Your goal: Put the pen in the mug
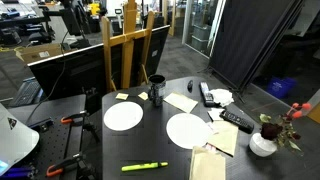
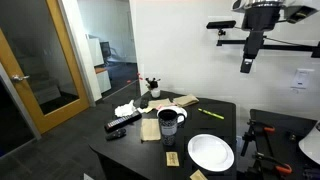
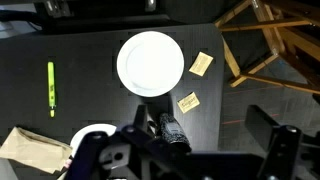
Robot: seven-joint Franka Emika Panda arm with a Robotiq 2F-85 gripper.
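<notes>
Fingers of the gripper (image 2: 247,66) hang high, and they are spread fully open. A skewed descent could roll the pen (image 1: 145,166) off the near edge of the table (image 1: 112,150), far from the mug (image 1: 156,90).

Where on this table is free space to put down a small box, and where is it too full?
Free: the dark strip between the pen and the two white plates. Crowded: around the mug, and the side with papers, remote and vase.
</notes>
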